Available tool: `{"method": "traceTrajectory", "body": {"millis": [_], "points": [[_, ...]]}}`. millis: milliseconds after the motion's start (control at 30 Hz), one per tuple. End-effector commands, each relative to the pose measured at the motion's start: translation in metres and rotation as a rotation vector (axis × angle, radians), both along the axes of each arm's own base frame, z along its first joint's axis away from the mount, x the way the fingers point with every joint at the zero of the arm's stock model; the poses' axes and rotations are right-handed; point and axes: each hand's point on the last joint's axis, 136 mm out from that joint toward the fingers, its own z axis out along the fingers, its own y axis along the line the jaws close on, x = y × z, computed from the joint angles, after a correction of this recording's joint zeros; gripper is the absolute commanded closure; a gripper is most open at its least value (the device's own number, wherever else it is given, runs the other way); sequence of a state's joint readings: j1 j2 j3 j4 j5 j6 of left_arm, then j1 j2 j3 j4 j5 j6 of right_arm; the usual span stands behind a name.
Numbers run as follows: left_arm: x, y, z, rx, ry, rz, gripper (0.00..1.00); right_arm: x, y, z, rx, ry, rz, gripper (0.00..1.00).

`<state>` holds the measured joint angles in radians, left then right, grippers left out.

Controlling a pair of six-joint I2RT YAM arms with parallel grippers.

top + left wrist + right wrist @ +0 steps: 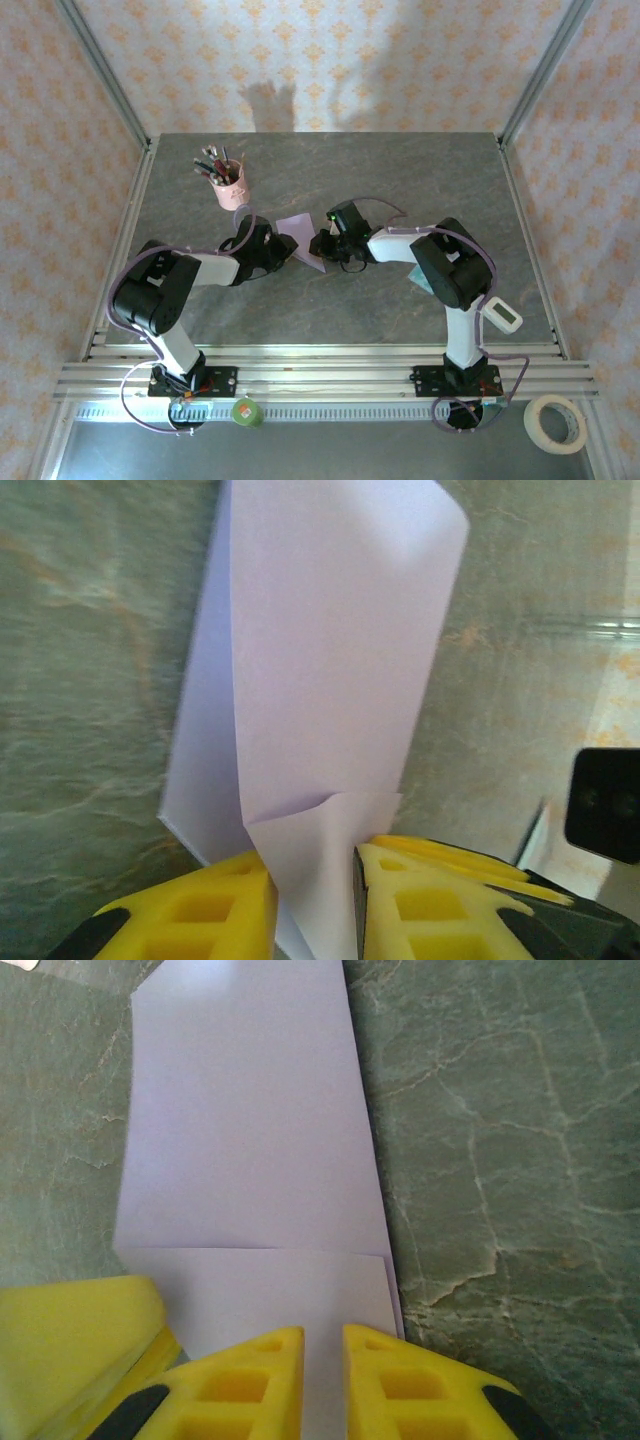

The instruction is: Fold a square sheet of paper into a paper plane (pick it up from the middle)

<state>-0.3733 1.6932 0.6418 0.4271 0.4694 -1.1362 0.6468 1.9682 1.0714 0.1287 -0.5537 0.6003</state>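
The pale lilac sheet of paper (297, 231) lies partly folded on the grey table between both grippers, with one corner pointing toward the near side. My left gripper (281, 246) is at its left edge. In the left wrist view a raised fold of the paper (330, 650) stands loose between the parted yellow fingers of that gripper (312, 858). My right gripper (323, 246) is at the right edge. In the right wrist view its jaws (323, 1338) are nearly together, tips down on the flat paper (240, 1130), nothing between them. A folded flap edge crosses just ahead of them.
A pink pen cup (229, 188) stands at the back left. A teal-and-white packet (419, 279) lies under the right arm, with a white device (502, 316) further right. A tape roll (556, 422) and a green object (246, 411) sit beyond the near rail.
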Motion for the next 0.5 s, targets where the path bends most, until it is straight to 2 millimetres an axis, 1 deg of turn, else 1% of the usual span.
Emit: {"method": "traceTrajectory", "body": {"millis": [0, 133, 233, 400, 467], "points": [[0.010, -0.010, 0.015, -0.070, -0.062, -0.019, 0.73, -0.021, -0.020, -0.043, -0.115, 0.111, 0.003, 0.83], [0.015, -0.010, 0.026, -0.114, -0.105, -0.034, 0.69, -0.022, -0.022, -0.045, -0.124, 0.112, 0.001, 0.83], [0.017, -0.009, 0.030, -0.138, -0.121, -0.044, 0.67, -0.022, -0.023, -0.046, -0.128, 0.115, 0.000, 0.83], [0.020, 0.001, 0.023, -0.122, -0.101, -0.039, 0.67, -0.022, -0.024, -0.047, -0.132, 0.114, 0.000, 0.82], [0.020, 0.001, 0.018, -0.105, -0.083, -0.056, 0.66, -0.022, -0.024, -0.047, -0.133, 0.116, -0.001, 0.82]]}}
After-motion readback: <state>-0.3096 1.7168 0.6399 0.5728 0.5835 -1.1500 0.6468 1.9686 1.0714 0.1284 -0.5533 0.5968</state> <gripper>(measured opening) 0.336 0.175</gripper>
